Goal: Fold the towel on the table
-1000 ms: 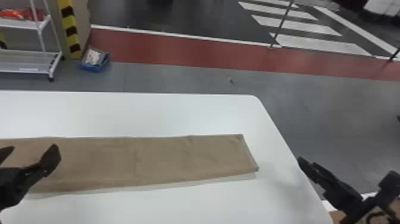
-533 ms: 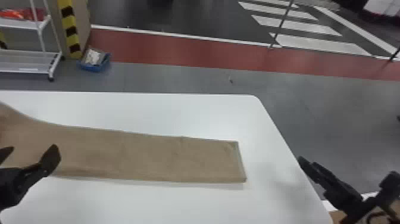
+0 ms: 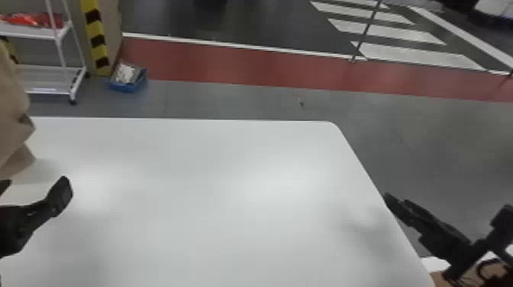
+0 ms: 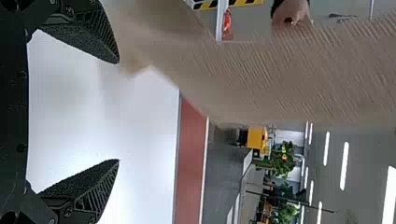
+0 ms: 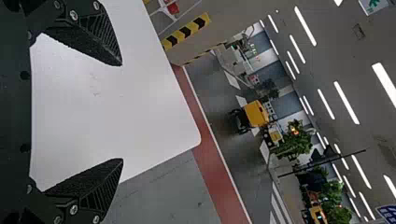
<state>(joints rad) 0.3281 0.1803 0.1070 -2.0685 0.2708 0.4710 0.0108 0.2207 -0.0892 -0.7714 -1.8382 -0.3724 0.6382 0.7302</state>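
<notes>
One ribbed tan towel (image 4: 280, 79) hangs in folds

We stand in an industrial hall, with hazard stripes (image 3: 97, 39) far left, a red floor lane (image 3: 236, 65) and ceiling strip lights (image 5: 346, 102).

There's a broad way through above the table (image 3: 229, 191), across the middle from the left claw (image 3: 35, 181) to the right claw (image 3: 447, 202) out by the right-hand edge. Over on the left, the raised towel (image 3: 11, 118) bars the way just beyond that left claw, a person's hand (image 4: 290, 13) at its edge.
</notes>
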